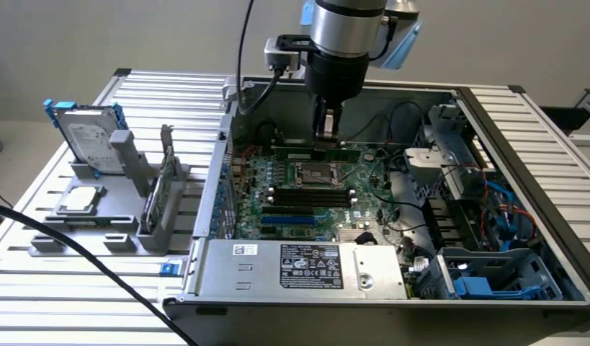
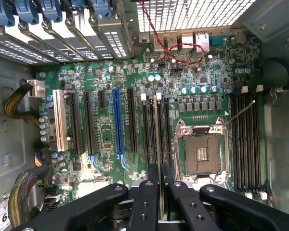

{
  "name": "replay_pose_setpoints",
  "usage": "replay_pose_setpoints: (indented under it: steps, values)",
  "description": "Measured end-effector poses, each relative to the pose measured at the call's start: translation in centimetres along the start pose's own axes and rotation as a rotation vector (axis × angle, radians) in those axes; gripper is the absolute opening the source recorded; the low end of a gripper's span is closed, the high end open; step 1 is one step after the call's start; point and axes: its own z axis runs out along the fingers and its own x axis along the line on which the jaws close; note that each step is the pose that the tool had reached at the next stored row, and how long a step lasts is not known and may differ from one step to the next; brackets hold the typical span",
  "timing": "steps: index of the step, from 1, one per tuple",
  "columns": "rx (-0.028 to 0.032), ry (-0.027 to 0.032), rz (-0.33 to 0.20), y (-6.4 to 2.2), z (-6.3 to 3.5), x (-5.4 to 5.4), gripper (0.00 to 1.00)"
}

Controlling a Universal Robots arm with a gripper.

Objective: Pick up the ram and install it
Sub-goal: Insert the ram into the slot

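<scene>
Silver cylindrical wrist (image 1: 345, 25), black collar (image 1: 338, 76), pale-blue joint cap (image 1: 403, 42), black cable (image 1: 245, 43); black claw (image 2: 160, 169) with screw-dotted linkages.

Slatted table (image 1: 35, 288) bears an open computer case (image 1: 420, 101) and grey fixture (image 1: 93, 241).

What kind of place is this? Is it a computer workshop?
Probably a robot test bench for building computers: an open computer case on a slatted metal table, a robot arm holding the ram over its motherboard.

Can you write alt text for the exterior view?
A robot arm reaches into an open computer case, jaws shut on a slim green ram stick near the processor socket on the motherboard. A hard drive stands in a grey rack at the exterior view's left.
</scene>
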Motion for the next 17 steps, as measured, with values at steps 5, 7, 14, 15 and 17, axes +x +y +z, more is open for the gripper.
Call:
replay_pose_setpoints:
  steps: [5, 7, 14, 15, 17]
  values:
    - [0.0, 0.0, 0.0, 0.0, 0.0, 0.0, 0.14]
    - [0.0, 0.0, 0.0, 0.0, 0.0, 0.0, 0.14]
    - [0.0, 0.0, 0.0, -0.04, 1.01, 0.2, 0.14]
    - [0.0, 0.0, 0.0, -0.05, 1.19, 0.3, 0.14]
    - [0.0, 0.0001, 0.0, -0.07, 1.55, 0.4, 0.14]
